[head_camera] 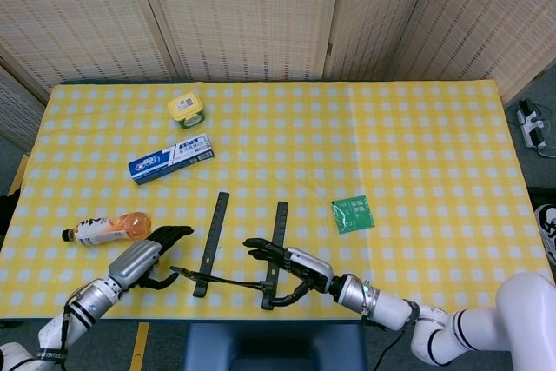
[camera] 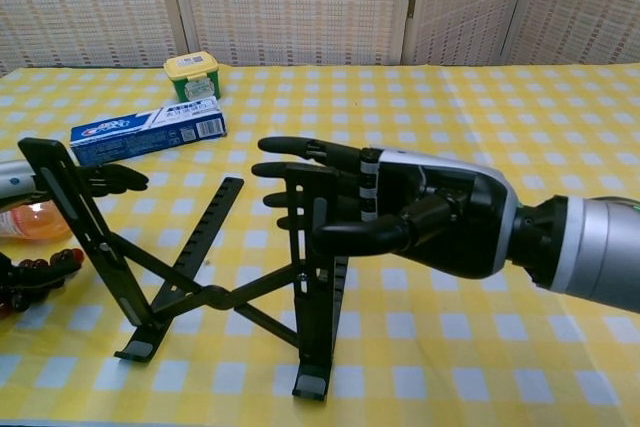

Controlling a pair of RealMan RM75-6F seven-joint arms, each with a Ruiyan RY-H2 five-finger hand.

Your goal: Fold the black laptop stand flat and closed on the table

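Yellow checked table [head_camera: 417,145]: the black laptop stand [camera: 210,292] sits unfolded near the front edge, legs crossed and spread. Your right hand [camera: 400,212] has fingers extended flat against the right upright, thumb curled in front, apparently bracing it, not clearly gripping. Your left hand [head_camera: 143,258] is spread, holding nothing, just beside the left leg, having just let go of it and now moving away.

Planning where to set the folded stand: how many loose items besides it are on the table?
4. Yellow-lidded jar at the back, left of centre; toothpaste box just in front of it; orange drink bottle near the left hand; green packet right of the stand. Dark beads show in chest view only.
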